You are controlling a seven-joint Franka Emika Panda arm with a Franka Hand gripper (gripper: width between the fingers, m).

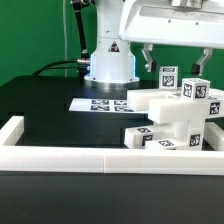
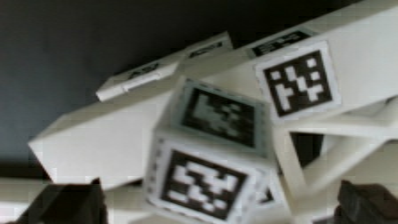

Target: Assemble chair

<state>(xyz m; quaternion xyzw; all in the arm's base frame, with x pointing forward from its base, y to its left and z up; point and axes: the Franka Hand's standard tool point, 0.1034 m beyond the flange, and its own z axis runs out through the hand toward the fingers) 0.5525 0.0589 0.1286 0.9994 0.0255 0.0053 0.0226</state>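
The gripper [image 1: 168, 57] is held wide apart, with nothing between its fingers [image 2: 71, 203], and is poised above the joined chair parts [image 1: 175, 118]. No contact with any piece is seen; a clear gap is left between the fingertips and the topmost tagged blocks.

Directly beneath the gripper, the white pieces are joined together into a chair frame rather than laid flat. In the wrist view, a tagged block [image 2: 228, 150] is seen tilted just below the fingers, with a longer tagged bar [image 2: 294, 75] slanting behind it. The frame is pushed against the white border rail [image 1: 60, 155], which lies below and to the near side of the gripper; the rail is judged to serve as a stop, so that parts are braced and kept from sliding when pressed.

Farther off from the gripper, toward the robot base, the marker board [image 1: 100, 103] is laid flat on the black table [image 1: 45, 105], kept apart from the parts.

The wide opening is judged to be a preparation for straddling one of the upper blocks. Which piece is aimed at cannot be told, and the chair appears mostly put together.
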